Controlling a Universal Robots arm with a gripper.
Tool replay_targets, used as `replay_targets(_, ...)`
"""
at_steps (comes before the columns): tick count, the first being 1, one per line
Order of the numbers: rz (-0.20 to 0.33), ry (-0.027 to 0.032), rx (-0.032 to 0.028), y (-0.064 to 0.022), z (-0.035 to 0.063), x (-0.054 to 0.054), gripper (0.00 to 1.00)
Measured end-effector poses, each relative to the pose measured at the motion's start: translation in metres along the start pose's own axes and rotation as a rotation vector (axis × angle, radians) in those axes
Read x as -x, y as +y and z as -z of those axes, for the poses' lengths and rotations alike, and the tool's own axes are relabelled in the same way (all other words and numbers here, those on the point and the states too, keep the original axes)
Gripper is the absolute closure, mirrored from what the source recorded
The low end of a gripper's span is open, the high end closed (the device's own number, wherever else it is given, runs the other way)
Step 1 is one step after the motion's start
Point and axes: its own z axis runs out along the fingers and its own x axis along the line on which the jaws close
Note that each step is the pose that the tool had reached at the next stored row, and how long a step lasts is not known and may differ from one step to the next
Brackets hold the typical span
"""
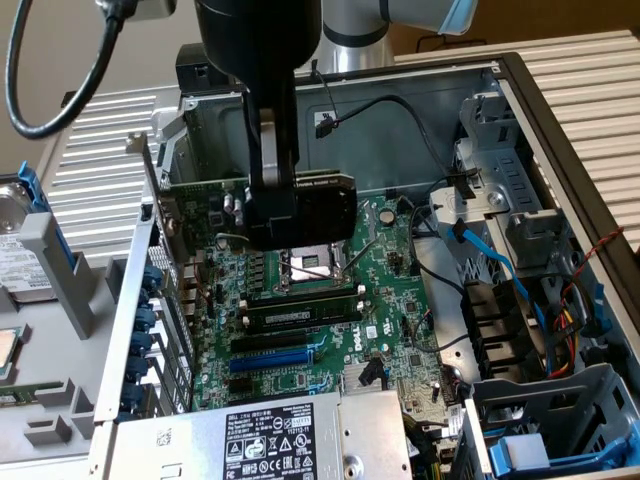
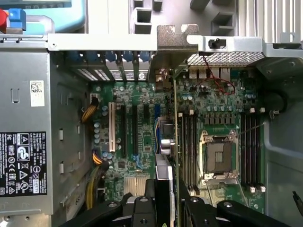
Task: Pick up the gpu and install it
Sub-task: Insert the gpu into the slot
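Note:
The gpu (image 1: 325, 205) hangs upright on its edge inside the open computer case, above the green motherboard (image 1: 390, 290). Its black shroud faces the exterior camera, and its green board runs to the silver bracket (image 1: 160, 215) by the case's rear slots. My gripper (image 1: 272, 225) is shut on the gpu from above. In the wrist view the gpu (image 2: 175, 127) appears edge-on as a thin line between my fingers (image 2: 150, 205), with its bracket (image 2: 173, 45) at the rear wall. Under it lie the expansion slots (image 2: 142, 132) and the CPU socket (image 2: 218, 158).
A grey power supply (image 1: 260, 440) fills the case's near end. Blue and black cables (image 1: 490, 250) and a drive cage (image 1: 560, 430) crowd the exterior view's right. A loose drive (image 1: 15, 250) and grey bracket parts (image 1: 55, 270) lie outside the case at the left.

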Motion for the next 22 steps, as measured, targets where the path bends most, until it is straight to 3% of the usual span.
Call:
replay_targets(6, 0.000, -0.0003, -0.0001, 0.0009, -0.0116, 0.006, 0.72)
replay_targets(12, 0.000, -0.0002, -0.0001, 0.0111, -0.0226, 0.006, 0.72)
replay_targets(22, 0.000, -0.0003, -0.0001, 0.0128, -0.0408, 0.004, 0.72)
